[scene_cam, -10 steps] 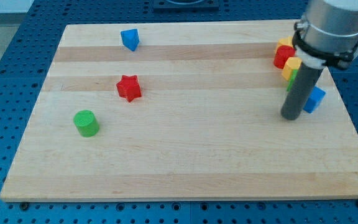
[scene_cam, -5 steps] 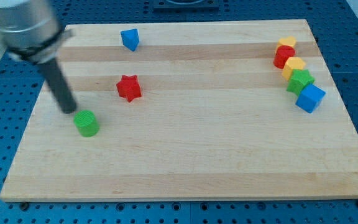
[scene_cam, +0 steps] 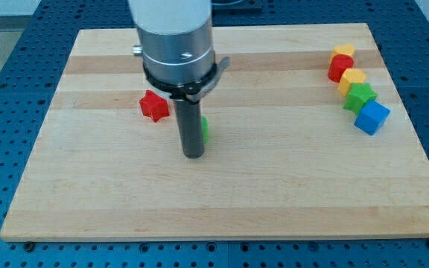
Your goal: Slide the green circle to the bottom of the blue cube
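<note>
Green circle block (scene_cam: 204, 128) peeks out just right of my tip (scene_cam: 193, 155), seemingly touching the rod. No claw here. I'd push rightward, steering below the blue cube (scene_cam: 371, 117).

nothing can be read here — no words, labels, brands, numbers or signs show on the wooden board (scene_cam: 289, 186), on the coloured blocks, or on the arm's metal collar (scene_cam: 177, 56) above my tip (scene_cam: 193, 155) — every surface is plain.
</note>
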